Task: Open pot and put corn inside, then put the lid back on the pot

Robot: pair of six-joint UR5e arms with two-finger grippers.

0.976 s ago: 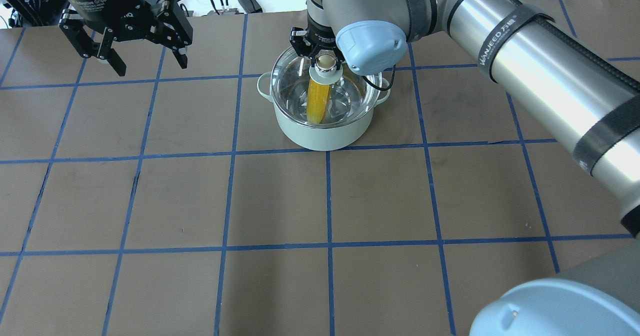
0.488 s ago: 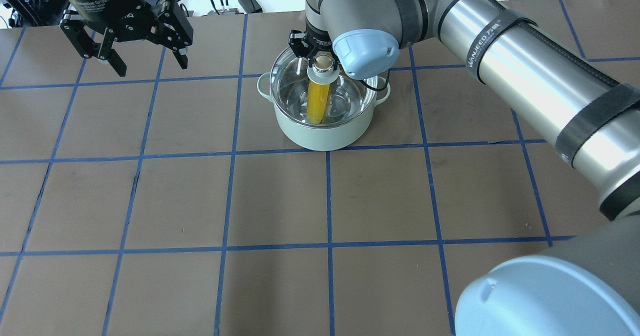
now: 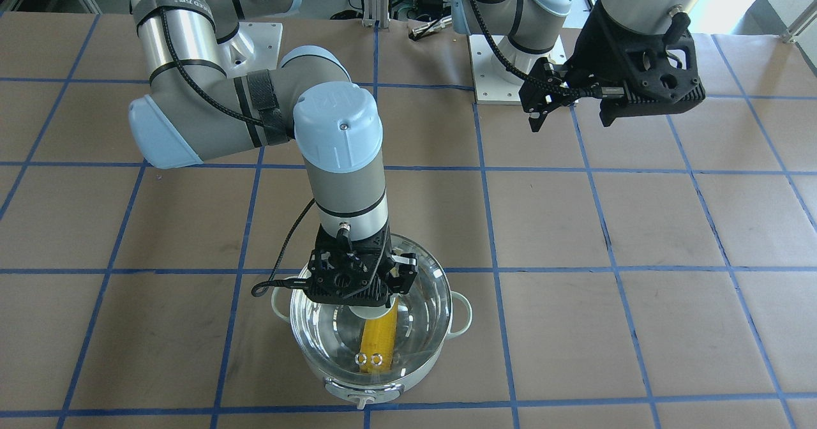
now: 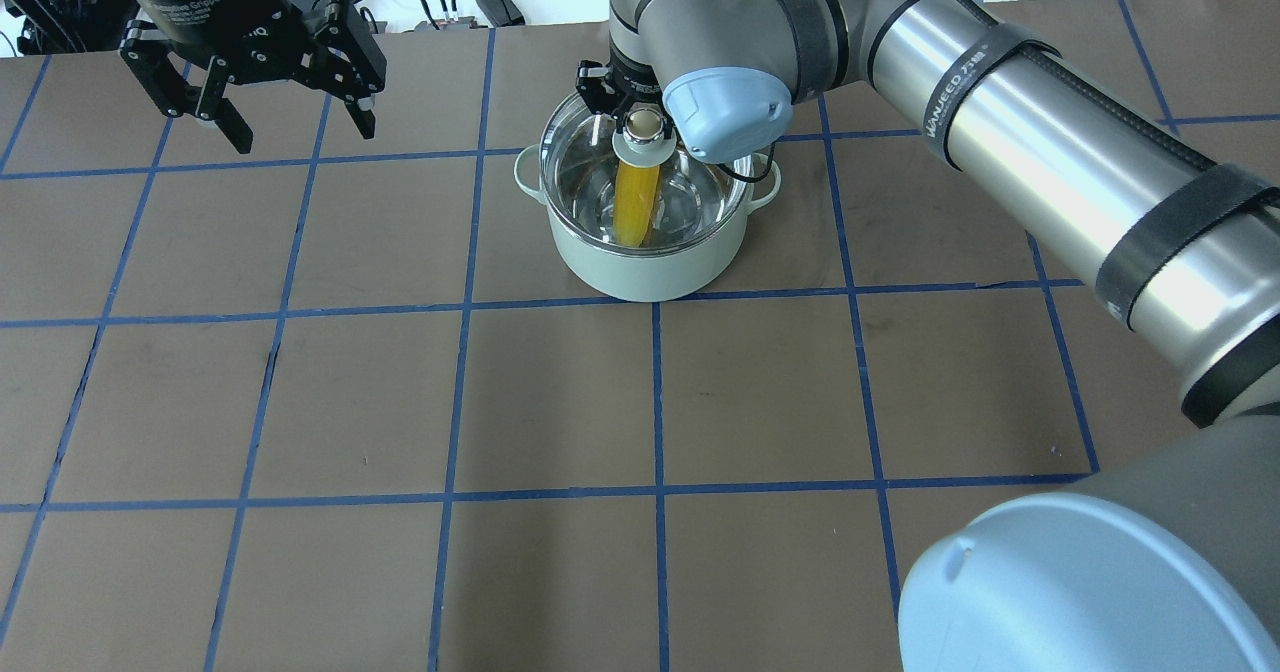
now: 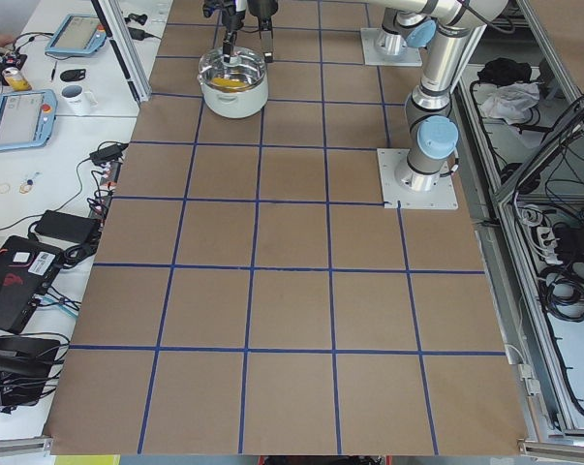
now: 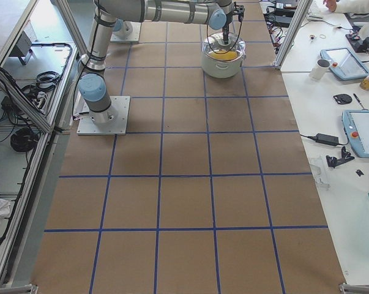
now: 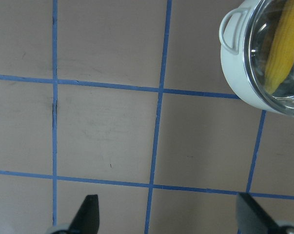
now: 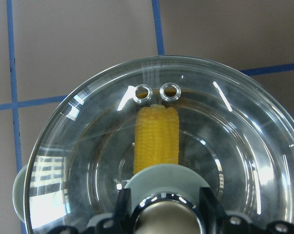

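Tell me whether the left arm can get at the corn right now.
Probably not: the corn lies in the pot under the glass lid, which the right gripper is holding.

Count as I read it from the remote station:

- One pot, at the far centre of the table, with two loop handles and one front knob.
- One lid, carrying one round knob and two vent rings.
- One corn.
- Two arms, one gripper each: left gripper at far left, right gripper at the lid.
- On the side bench, two tablets and one mug.
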